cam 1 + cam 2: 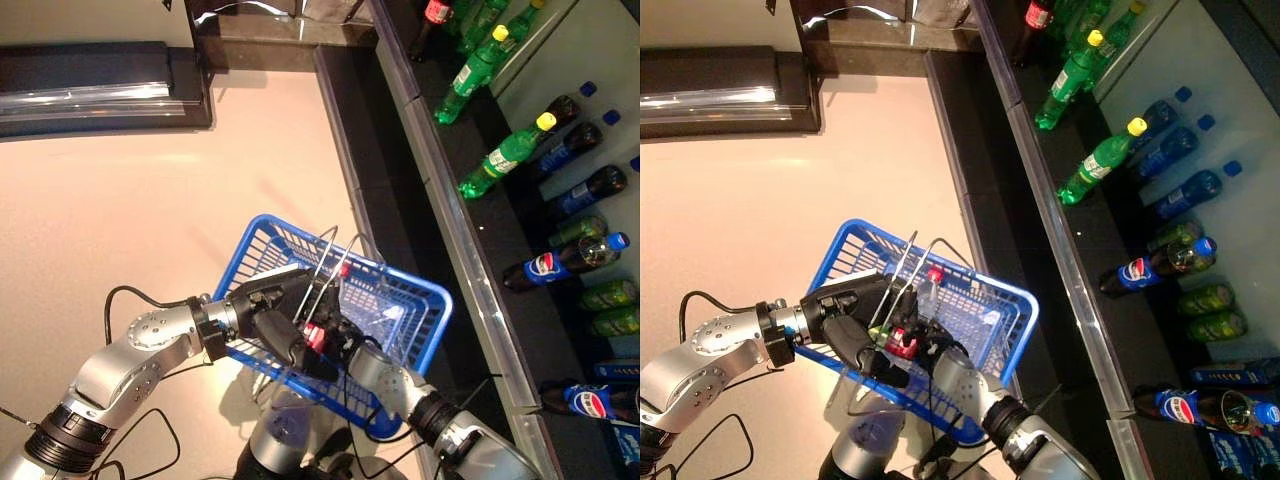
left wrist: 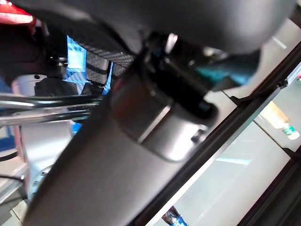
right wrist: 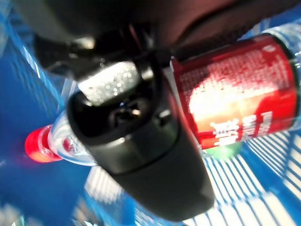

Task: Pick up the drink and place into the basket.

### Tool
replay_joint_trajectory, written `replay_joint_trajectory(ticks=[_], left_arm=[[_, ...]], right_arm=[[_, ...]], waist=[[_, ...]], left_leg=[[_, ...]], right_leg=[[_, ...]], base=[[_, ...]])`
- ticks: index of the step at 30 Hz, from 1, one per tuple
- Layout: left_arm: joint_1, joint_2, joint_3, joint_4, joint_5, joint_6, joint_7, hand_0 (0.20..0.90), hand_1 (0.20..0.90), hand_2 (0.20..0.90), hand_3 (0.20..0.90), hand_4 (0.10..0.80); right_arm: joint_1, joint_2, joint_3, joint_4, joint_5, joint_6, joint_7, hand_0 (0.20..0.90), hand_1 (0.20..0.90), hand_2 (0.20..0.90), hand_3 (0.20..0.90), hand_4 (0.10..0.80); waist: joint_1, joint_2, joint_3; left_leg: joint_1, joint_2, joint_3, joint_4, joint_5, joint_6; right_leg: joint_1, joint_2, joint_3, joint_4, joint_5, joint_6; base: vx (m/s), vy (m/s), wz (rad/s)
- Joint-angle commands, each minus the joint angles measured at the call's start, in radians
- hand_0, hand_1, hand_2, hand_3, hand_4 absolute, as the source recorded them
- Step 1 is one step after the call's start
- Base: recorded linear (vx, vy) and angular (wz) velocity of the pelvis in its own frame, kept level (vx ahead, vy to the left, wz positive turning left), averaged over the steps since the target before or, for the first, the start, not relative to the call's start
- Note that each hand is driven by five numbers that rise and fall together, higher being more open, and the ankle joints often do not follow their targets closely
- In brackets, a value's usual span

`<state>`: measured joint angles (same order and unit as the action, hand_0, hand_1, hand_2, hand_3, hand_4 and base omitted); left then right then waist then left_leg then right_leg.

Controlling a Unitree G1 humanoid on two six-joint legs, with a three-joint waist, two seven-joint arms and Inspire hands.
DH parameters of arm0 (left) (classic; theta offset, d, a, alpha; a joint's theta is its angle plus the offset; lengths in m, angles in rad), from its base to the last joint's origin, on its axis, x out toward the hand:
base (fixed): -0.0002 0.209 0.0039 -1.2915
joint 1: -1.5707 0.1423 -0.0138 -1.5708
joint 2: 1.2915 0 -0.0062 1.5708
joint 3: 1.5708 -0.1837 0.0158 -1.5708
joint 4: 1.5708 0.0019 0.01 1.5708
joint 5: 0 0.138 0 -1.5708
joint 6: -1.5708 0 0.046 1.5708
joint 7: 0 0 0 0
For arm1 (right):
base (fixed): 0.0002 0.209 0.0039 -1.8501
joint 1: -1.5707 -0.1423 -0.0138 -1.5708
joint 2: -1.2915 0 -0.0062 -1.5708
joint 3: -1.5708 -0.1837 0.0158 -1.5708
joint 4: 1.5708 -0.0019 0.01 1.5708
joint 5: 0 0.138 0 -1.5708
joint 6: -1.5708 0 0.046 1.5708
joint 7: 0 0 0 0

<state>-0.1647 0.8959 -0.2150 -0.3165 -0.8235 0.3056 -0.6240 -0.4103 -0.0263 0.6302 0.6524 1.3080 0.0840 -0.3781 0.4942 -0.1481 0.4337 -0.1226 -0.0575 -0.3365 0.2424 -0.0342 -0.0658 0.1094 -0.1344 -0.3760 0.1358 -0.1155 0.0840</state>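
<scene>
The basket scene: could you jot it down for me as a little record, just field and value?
Basket: blue wire basket, wire handles raised, held above the pale floor
Left hand: left hand at the basket's near rim, by the handles; its grip is not clear
Right hand: right hand shut on the drink, inside the basket
Drink: bottle with red label and red cap, lying sideways in the hand, not yet released
Nearby: shelf of green and dark bottles on the robot's right
</scene>
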Motion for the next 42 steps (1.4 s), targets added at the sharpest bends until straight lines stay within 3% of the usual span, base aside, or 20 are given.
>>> replay_joint_trajectory(ticks=[1,14,32,34,35,37,39,42], left_arm=[[0.012,-0.113,0.099,-0.272,-0.202,-0.141,-0.148,0.300,0.300,0.300,0.200,0.100],[0.005,-0.084,0.077,-0.321,-0.319,-0.097,-0.182,0.300,0.300,0.300,0.200,0.100],[0.142,-0.077,0.169,-0.334,-0.392,-0.038,-0.200,0.300,0.300,0.300,0.200,0.100],[0.124,-0.099,0.130,-0.318,-0.366,-0.040,-0.166,0.300,0.300,0.300,0.200,0.100],[0.088,-0.126,0.082,-0.308,-0.338,-0.035,-0.120,0.300,0.300,0.300,0.200,0.100],[0.010,-0.184,-0.023,-0.279,-0.281,-0.035,-0.016,0.300,0.300,0.300,0.200,0.100],[-0.066,-0.251,-0.129,-0.227,-0.224,-0.051,0.087,0.300,0.300,0.300,0.200,0.100],[-0.125,-0.311,-0.208,-0.167,-0.175,-0.078,0.178,0.300,0.300,0.300,0.200,0.100]], right_arm=[[-0.002,0.101,-0.053,-0.071,0.126,-0.172,0.029,0.300,0.300,0.300,0.200,0.100],[0.046,0.185,-0.139,0.135,0.267,-0.184,0.083,0.300,0.300,0.300,0.200,0.100],[0.132,0.180,-0.319,0.312,0.392,-0.128,0.085,0.300,0.300,0.300,0.200,0.100],[0.142,0.184,-0.314,0.335,0.407,-0.109,0.077,0.300,0.300,0.300,0.200,0.100],[0.134,0.189,-0.305,0.363,0.422,-0.097,0.087,0.554,0.554,0.554,0.496,0.396],[0.110,0.202,-0.283,0.396,0.431,-0.089,0.073,0.900,0.900,0.900,0.900,0.800],[0.086,0.207,-0.272,0.417,0.434,-0.066,0.049,0.900,0.900,0.900,0.900,0.800],[0.081,0.206,-0.265,0.432,0.411,-0.037,0.039,0.900,0.900,0.900,0.900,0.800]], waist=[[-0.016,0.002,-0.220],[-0.005,0.004,-0.266],[-0.003,0.011,-0.335],[-0.013,0.009,-0.343],[-0.019,0.006,-0.350],[-0.037,0.001,-0.365],[-0.061,-0.001,-0.383],[-0.092,-0.002,-0.396]], left_leg=[[-0.028,-0.002,0.051,0.032,0.016,0.071],[0.007,0.007,0.061,0.032,0.013,0.073],[0.060,0.020,0.079,0.022,0.015,0.076],[0.071,0.023,0.084,0.025,0.014,0.077],[0.079,0.025,0.089,0.023,0.012,0.077],[0.097,0.029,0.102,0.018,0.008,0.077],[0.115,0.034,0.120,0.012,0.004,0.076],[0.130,0.039,0.142,0.007,0.000,0.076]], right_leg=[[0.041,0.010,0.043,-0.011,0.096,-0.008],[0.076,0.013,0.050,-0.011,0.108,0.010],[0.114,0.007,0.039,-0.008,0.122,0.028],[0.119,0.003,0.038,-0.007,0.126,0.033],[0.123,0.004,0.040,-0.007,0.126,0.032],[0.130,0.006,0.049,-0.009,0.122,0.029],[0.135,0.005,0.058,-0.009,0.117,0.028],[0.135,0.003,0.070,-0.005,0.112,0.028]], base=[[0.082,-0.013,0.00],[0.100,0.004,0.00],[0.083,0.028,0.00],[0.107,0.012,0.00],[0.110,0.005,-0.04],[0.130,0.028,-0.05],[0.141,0.055,-0.05],[0.079,0.035,-0.16]])
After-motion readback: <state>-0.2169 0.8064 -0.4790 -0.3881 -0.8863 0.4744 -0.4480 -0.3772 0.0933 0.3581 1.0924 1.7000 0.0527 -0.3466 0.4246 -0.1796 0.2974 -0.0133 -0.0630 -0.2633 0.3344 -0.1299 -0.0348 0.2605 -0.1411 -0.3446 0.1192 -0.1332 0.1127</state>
